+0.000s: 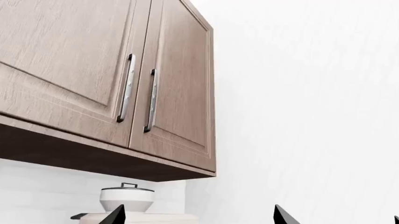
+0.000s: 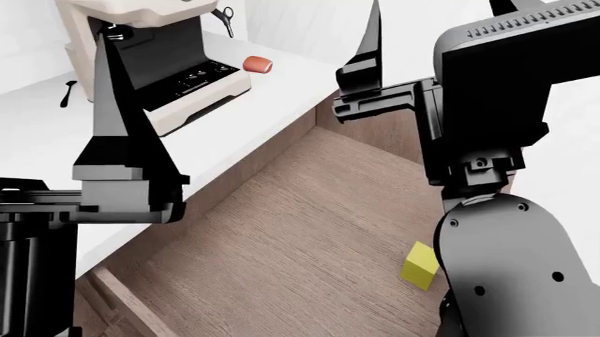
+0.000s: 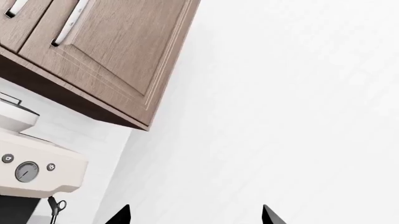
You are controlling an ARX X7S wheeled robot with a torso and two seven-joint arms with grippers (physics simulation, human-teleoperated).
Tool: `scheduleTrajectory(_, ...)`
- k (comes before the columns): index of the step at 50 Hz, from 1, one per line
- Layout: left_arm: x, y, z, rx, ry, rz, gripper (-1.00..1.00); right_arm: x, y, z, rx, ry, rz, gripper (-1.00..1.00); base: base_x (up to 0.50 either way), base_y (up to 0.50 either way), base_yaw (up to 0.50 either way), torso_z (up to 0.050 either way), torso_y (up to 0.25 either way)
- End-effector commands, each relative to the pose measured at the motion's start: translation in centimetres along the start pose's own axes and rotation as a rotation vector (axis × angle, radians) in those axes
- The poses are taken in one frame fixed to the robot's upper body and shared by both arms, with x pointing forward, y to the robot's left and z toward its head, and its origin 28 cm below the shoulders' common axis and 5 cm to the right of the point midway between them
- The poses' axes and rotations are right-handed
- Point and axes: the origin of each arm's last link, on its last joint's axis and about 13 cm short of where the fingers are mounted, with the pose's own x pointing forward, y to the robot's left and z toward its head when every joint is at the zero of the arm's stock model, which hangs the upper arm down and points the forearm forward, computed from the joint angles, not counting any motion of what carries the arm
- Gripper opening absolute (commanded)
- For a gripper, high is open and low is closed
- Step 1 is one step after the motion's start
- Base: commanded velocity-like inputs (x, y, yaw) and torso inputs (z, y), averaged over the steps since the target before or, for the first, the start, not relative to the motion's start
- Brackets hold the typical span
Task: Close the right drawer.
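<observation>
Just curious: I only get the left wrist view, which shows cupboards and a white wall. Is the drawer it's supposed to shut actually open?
Observer: Yes. The head view shows the right drawer standing open, its wooden floor exposed.
Operator: Anything inside it?
Observer: One small yellow block, lying toward the robot's right side of the drawer.
Operator: Is the other claw holding something?
Observer: No. In its own wrist view the right gripper is open and empty, facing the wall.
</observation>
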Motion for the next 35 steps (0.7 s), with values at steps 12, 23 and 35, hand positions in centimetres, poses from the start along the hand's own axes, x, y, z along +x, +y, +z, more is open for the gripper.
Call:
scheduleTrajectory(12, -0.16, 0.04, -0.10, 0.002, -0.001, -0.001, 1.00, -0.16, 0.05, 0.06, 0.015, -0.011, -0.005, 1.00, -0.20, -0.14, -0.12, 0.000, 0.000)
scheduleTrajectory(23, -0.27, 0.01, 0.14, 0.000, -0.005, 0.001, 1.00, -0.18, 0.10, -0.08, 0.010, -0.008, -0.005, 1.00, -0.08, -0.05, -0.27, 0.000, 0.000)
scheduleTrajectory(35, -0.24, 0.06, 0.27, 0.000, -0.008, 0.005, 1.00, -0.12, 0.01, -0.32, 0.048, 0.016, -0.005, 1.00, 0.00, 0.00, 0.00, 0.000, 0.000)
